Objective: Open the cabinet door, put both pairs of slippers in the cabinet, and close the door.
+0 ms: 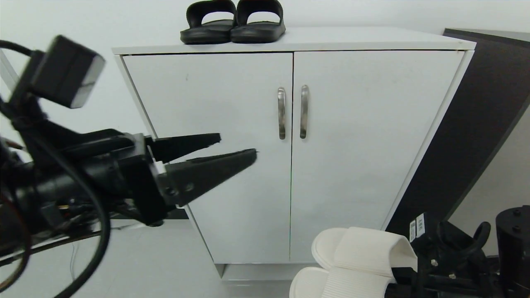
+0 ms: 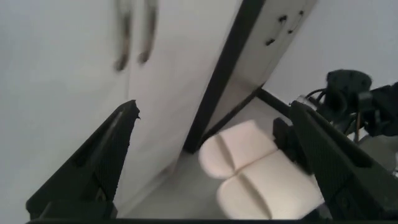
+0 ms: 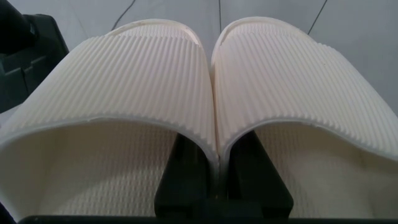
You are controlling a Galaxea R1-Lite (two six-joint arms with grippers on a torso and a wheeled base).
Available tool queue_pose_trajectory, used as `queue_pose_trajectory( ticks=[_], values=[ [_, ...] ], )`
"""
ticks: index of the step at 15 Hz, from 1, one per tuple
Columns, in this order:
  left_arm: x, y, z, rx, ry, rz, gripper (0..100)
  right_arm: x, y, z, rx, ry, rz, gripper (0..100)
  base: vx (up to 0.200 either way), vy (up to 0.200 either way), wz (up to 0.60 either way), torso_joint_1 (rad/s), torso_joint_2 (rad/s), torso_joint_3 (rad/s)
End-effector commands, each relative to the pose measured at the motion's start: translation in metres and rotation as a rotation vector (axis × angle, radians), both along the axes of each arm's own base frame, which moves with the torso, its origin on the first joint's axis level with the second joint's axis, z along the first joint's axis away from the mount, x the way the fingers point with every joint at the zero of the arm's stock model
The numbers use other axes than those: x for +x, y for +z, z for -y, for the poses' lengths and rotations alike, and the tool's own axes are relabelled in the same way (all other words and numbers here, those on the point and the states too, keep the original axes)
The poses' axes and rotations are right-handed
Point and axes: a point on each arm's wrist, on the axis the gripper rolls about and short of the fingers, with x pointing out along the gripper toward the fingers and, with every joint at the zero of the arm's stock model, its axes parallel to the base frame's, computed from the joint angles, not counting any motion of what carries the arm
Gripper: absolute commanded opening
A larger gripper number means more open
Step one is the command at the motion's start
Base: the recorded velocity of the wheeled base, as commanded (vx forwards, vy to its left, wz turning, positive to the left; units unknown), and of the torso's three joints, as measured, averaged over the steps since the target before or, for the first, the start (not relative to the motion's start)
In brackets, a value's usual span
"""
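Note:
The white cabinet point(image 1: 372, 136) stands in front of me with both doors shut, and its two metal handles point(image 1: 281, 112) meet at the middle seam. A pair of black slippers point(image 1: 234, 22) rests on its top. My left gripper point(image 1: 237, 145) hangs open and empty in front of the left door point(image 1: 215, 95), left of and below the handles. Its fingers point(image 2: 112, 155) frame the cabinet's lower part in the left wrist view. Low at the right, my right gripper point(image 3: 216, 186) is shut on the pair of white slippers point(image 1: 364, 256), pinching their inner strap sides together point(image 3: 214, 93).
A dark panel point(image 1: 476, 124) leans beside the cabinet's right side. Pale floor point(image 1: 124, 265) lies open to the left of the cabinet's base. A white wall rises behind the cabinet.

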Motion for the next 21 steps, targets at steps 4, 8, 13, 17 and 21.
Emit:
queue_pose_trajectory(
  ticks=[4, 8, 13, 17, 21],
  values=[
    [0.035, 0.012, 0.047, 0.007, -0.087, -0.016, 100, 0.003, -0.007, -0.003, -0.024, 0.002, -0.024, 0, 0.000, 0.000, 0.00, 0.000, 0.00, 0.000],
    [0.076, 0.006, 0.083, 0.023, -0.220, -0.044, 100, 0.003, -0.007, -0.004, -0.026, 0.001, -0.024, 0, 0.000, 0.000, 0.00, 0.000, 0.00, 0.000],
    [0.107, 0.005, 0.110, -0.030, -0.286, -0.121, 100, 0.006, -0.009, -0.005, -0.034, -0.001, -0.032, 0, 0.000, 0.000, 0.00, 0.000, 0.00, 0.000],
    [0.110, 0.018, 0.098, -0.055, -0.228, -0.088, 100, 0.006, -0.009, -0.006, -0.034, 0.000, -0.032, 0, 0.000, 0.000, 0.00, 0.000, 0.00, 0.000],
    [0.116, 0.020, 0.096, -0.070, -0.093, -0.078, 100, 0.006, -0.009, -0.006, -0.035, -0.001, -0.030, 0, 0.000, 0.000, 0.00, 0.000, 0.00, 0.000]
  ],
)
